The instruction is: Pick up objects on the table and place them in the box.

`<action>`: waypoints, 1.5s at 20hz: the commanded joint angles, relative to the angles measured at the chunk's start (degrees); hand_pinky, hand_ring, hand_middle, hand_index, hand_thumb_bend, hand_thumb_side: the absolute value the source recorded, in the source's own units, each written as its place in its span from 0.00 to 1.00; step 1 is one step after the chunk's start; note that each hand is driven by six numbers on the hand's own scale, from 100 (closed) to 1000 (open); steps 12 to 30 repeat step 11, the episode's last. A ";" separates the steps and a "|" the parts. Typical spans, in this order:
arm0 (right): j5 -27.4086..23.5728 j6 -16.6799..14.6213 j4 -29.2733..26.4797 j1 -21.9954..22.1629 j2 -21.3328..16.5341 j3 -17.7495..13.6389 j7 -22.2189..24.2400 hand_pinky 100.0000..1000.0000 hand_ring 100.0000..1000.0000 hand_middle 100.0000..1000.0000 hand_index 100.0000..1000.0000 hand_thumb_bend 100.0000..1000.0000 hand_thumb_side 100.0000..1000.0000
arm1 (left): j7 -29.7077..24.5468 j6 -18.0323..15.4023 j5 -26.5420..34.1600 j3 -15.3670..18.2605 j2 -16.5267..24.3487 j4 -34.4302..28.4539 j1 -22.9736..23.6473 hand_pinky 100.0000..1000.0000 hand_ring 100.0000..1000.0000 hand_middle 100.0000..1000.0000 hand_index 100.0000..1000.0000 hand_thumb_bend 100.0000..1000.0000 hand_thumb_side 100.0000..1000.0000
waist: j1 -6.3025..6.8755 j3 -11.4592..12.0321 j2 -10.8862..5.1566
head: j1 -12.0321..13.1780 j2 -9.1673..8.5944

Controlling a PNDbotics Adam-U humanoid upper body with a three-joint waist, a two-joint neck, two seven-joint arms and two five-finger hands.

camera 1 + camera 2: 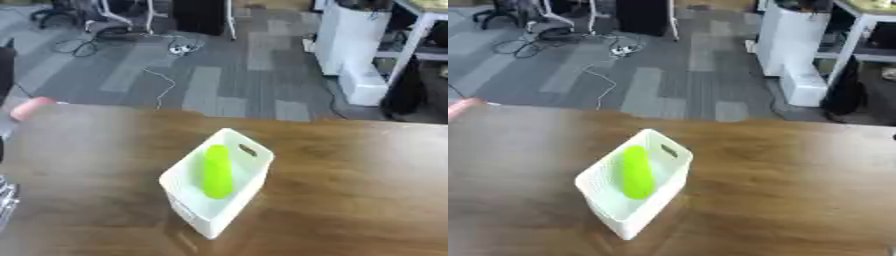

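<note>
A white slotted box (234, 145) stands askew in the middle of the brown table (367, 190). Inside it lies a long lime-green object (216, 171). At the table's far left edge sits a small pink rounded thing (31, 108); I cannot make out what it is. A sliver of black and silver from my left arm or hand (5, 197) shows at the lower left edge of the left eye view, well apart from the box. My right hand shows in neither view.
Beyond the table's far edge is grey carpet with loose cables (162, 80). A white cabinet (350, 40) and a white-framed table stand at the back right.
</note>
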 commanded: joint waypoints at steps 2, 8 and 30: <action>0.55 -13.17 -1.07 -0.14 -0.47 -0.07 -14.46 0.40 0.52 0.55 0.56 0.39 1.00 | 2.26 -1.39 -0.92 0.15 1.14 -0.65 -0.62 0.58 0.57 0.68 0.70 0.67 1.00 | -0.02 0.02 -0.38 | 0.62 0.60; 1.22 -12.54 -1.07 0.46 -0.50 -0.12 -14.47 0.40 0.52 0.55 0.56 0.39 1.00 | 2.74 -1.03 -1.04 0.13 0.95 -0.65 -0.83 0.58 0.57 0.68 0.70 0.67 1.00 | -0.09 0.13 -0.35 | 0.60 0.30; 1.29 -12.22 -1.07 0.61 -0.52 0.06 -14.36 0.39 0.52 0.55 0.56 0.38 1.00 | 2.80 -0.91 -1.00 0.11 0.91 -0.65 -0.91 0.58 0.57 0.68 0.70 0.67 1.00 | -0.09 0.18 -0.37 | 0.16 0.42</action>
